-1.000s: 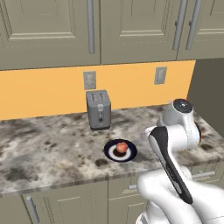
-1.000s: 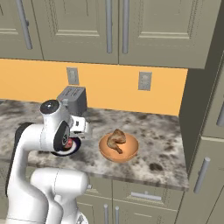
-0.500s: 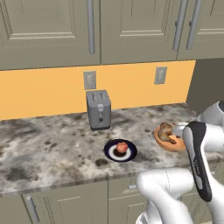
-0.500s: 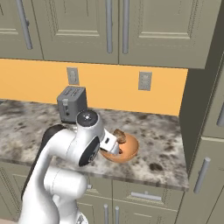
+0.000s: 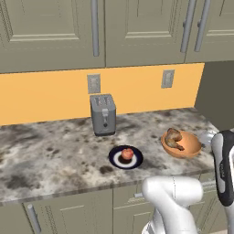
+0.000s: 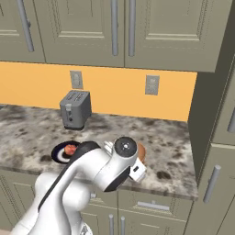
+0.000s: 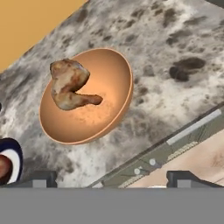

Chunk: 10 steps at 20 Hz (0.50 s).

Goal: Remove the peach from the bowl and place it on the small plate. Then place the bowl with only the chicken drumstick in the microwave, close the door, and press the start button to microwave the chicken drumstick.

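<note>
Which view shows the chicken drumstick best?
The hand view: the chicken drumstick lies large and unobstructed in the bowl. The left base view shows it small at the bowl's left side; in the right base view the arm hides it.

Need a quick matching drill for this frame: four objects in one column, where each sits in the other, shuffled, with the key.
Column A
1. peach
2. chicken drumstick
3. bowl
4. toaster

Column B
a. against the orange backsplash, below an outlet
b. inside the orange bowl
c. on the counter, right of the small plate in the left base view
d. on the navy-rimmed small plate

Pairs: 1-d, 2-b, 3-c, 4-a
</note>
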Tool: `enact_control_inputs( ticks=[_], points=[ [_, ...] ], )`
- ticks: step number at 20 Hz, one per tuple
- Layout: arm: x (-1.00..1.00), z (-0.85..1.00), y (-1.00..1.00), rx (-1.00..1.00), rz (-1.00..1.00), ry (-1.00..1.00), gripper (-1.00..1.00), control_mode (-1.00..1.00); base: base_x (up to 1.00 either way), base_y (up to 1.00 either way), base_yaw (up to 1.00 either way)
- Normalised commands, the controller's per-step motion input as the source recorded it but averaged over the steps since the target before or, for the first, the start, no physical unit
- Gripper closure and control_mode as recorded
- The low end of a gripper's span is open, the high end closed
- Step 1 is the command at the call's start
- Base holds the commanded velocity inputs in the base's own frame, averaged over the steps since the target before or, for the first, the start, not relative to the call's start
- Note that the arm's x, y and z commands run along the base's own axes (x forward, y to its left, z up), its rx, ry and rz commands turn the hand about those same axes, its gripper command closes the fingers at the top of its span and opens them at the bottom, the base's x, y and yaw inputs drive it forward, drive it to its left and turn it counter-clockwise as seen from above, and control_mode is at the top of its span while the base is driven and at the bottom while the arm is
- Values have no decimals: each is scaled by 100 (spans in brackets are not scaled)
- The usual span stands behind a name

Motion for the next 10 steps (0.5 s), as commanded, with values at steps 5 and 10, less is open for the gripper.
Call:
enact_control_inputs(
  ticks=[5, 10],
  points=[
    [66, -31, -2, 12, -1, 9, -100, -100, 0, 0, 0],
    [62, -37, -5, 10, 0, 15, -100, -100, 0, 0, 0]
  ],
)
